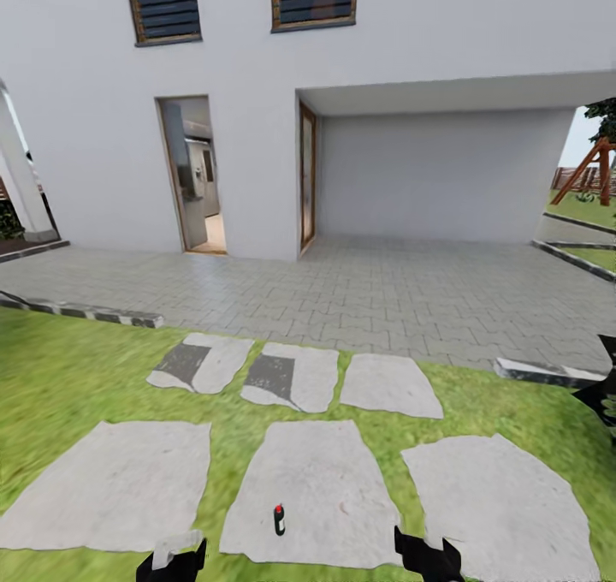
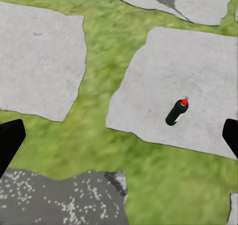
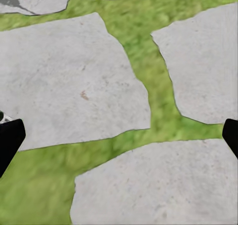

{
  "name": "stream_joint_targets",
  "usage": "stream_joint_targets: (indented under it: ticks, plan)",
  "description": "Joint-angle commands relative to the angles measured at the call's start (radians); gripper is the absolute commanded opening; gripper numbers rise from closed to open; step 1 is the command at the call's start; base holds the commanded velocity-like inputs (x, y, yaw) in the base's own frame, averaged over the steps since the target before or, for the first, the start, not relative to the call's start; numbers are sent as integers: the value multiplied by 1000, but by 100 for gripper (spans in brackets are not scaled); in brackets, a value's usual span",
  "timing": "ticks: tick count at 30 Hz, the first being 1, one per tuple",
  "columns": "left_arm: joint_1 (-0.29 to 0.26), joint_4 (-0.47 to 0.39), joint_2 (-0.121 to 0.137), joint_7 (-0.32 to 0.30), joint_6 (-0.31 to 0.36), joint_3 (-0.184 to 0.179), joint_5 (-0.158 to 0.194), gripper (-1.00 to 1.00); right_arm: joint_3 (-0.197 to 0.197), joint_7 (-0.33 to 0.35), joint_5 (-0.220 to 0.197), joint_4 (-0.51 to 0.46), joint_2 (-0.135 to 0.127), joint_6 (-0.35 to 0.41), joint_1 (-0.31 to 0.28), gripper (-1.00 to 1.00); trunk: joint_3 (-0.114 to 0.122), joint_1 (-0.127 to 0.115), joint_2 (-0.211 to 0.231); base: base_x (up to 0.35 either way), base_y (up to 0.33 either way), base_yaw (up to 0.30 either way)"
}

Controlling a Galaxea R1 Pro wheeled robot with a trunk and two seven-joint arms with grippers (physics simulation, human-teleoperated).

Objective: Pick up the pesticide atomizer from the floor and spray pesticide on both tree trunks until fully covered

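looking down from the head view, the pesticide atomizer (image 1: 279, 519) stands on the middle stepping stone (image 1: 316, 488), a small dark bottle with a red cap, out on bare stone and well inside its edges. the left gripper (image 1: 177, 562) and right gripper (image 1: 425, 556) sit low at the bottom of that view, one to each side of the bottle, neither touching it. over on the left wrist view the atomizer (image 2: 176, 112) is plain to see, standing upright with its cap on top, and the dark fingertips (image 2: 10, 140) stand far apart at the picture's edges: the left pincer is wide open and holds nothing. same story on the right wrist view, fingertips (image 3: 10, 138) spread wide, empty, over stone and grass (image 3: 39, 185).

the step in hand looks like the pickup, and the left arm has the better line. to do it well: bring the wrist over until the bottle sits midway between the fingers, turn so the fingers stand on either side of the bottle's body, and come down slowly. a standing bottle may tip over if one finger nudges it first. close on the dark body, not the cap. no tree trunks in sight yet, so spraying waits.
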Motion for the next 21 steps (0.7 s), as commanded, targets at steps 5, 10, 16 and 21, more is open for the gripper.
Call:
stream_joint_targets:
  ticks: [5,10,16,21]
  plan:
    - [-1,1,0,1,-3,-3,7,100,-5,0,0,0,1,-3,-1,100,-1,1,0,0,324,-106]
    - [-1,1,0,1,-3,-3,7,100,-6,1,-1,0,1,-3,-1,100,1,1,0,0,206,-226]
    - [-1,0,0,1,-3,-3,7,100,-7,1,-1,0,0,-3,-1,100,3,1,0,0,35,-269]
    - [0,1,0,1,-3,-3,7,100,-8,1,-1,0,0,-3,-1,100,6,1,0,48,48,-276]
